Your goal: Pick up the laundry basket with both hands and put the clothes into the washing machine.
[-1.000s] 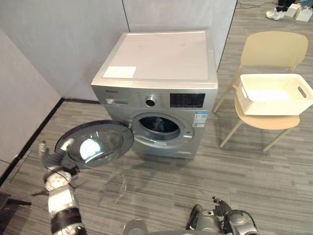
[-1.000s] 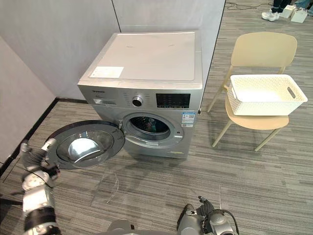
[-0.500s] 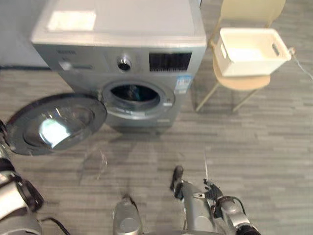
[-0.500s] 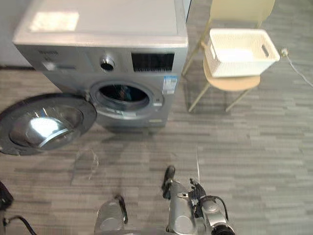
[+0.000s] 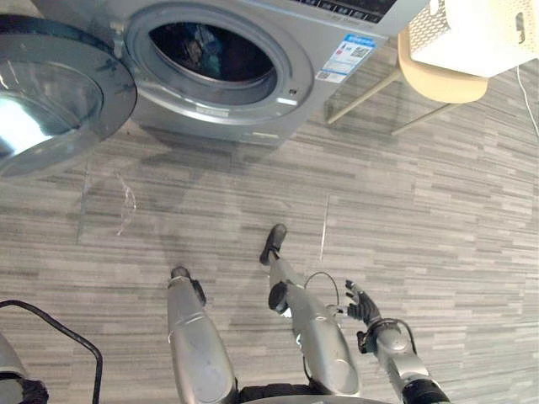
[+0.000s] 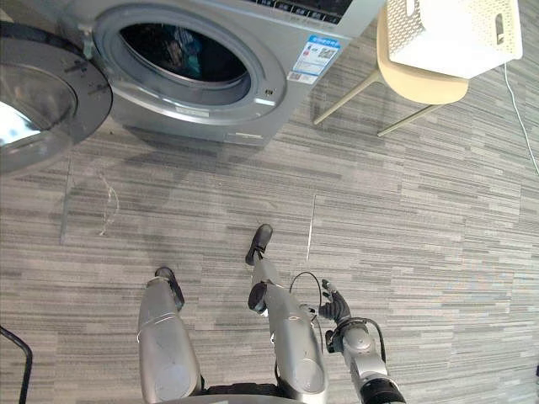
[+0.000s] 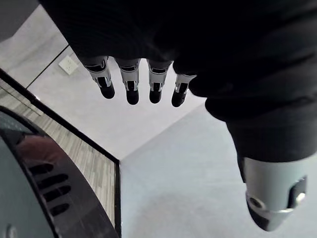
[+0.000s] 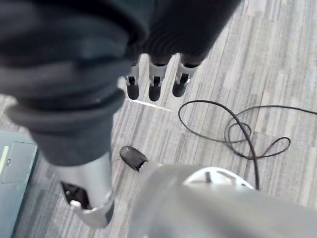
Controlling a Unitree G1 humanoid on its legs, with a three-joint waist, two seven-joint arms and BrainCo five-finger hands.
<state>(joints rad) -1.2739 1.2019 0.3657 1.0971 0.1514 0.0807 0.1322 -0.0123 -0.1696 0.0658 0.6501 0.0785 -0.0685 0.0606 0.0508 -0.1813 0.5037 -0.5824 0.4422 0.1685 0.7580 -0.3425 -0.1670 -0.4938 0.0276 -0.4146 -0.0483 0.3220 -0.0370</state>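
Observation:
The silver washing machine [image 5: 337, 25] stands at the top of the eye views, its round door [image 5: 50, 93] swung open to the left. Dark and blue clothes [image 5: 202, 52] lie inside the drum. The white laundry basket [image 5: 488, 34] sits on a beige chair [image 5: 438, 80] to the right of the machine. My right hand [image 5: 362, 305] hangs low near the floor, far from the basket, with fingers [image 8: 153, 84] straight and nothing in it. My left hand [image 7: 133, 84] is open and holds nothing, with the door's dark rim [image 7: 44, 173] close beside it.
Grey striped floor [image 5: 438, 210] stretches between me and the machine and chair. A grey wall [image 7: 163, 188] with a socket [image 7: 68, 63] rises past the open door on the left.
The camera has tilted down and come closer, so the machine's top and the chair's back have left the picture. My left arm no longer shows by the door; the right hand stays low.

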